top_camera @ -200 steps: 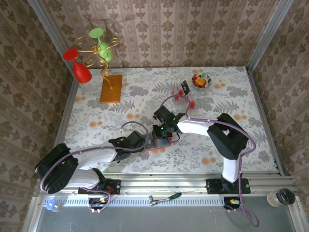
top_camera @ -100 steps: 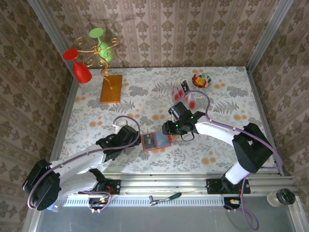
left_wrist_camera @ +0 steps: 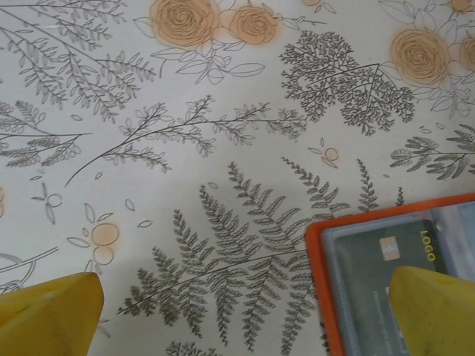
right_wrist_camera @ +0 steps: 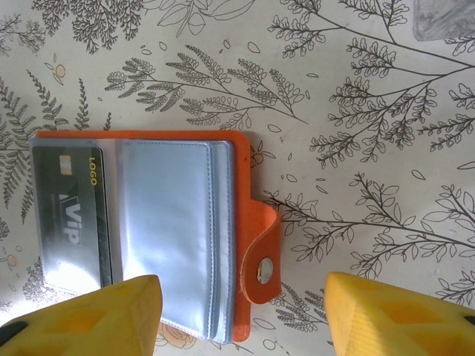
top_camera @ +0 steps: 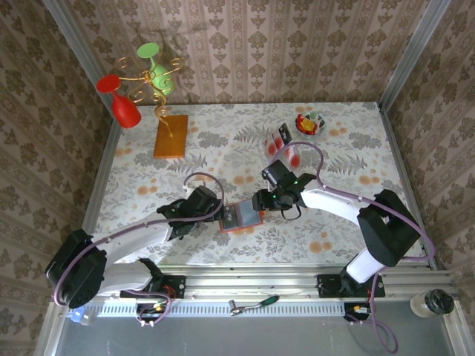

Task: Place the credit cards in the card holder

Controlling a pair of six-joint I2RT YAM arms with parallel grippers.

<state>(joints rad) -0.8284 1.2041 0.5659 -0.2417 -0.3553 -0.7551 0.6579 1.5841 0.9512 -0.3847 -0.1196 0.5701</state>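
The orange-red card holder [top_camera: 241,217] lies open on the floral table near the front. A black credit card [right_wrist_camera: 70,215] sits in its left sleeve, and its corner also shows in the left wrist view as the black card [left_wrist_camera: 386,259]. More credit cards [top_camera: 280,138] with red marks stand in a clear tray farther back. My right gripper [right_wrist_camera: 245,319] is open above the holder's right half and snap tab [right_wrist_camera: 261,256], gripping nothing. My left gripper [left_wrist_camera: 245,311] is open over bare table, its right finger [left_wrist_camera: 434,304] over the holder's left edge.
An orange-brown board [top_camera: 171,135] with a gold wire stand holding red and green glasses is at the back left. A small bowl [top_camera: 309,123] sits at the back right, beside the clear tray [top_camera: 291,154]. Patterned walls close the table on three sides.
My right gripper has gone from shut at the holder to open and drawn back to the right. The left gripper pulled away left, then came back a little toward the holder.
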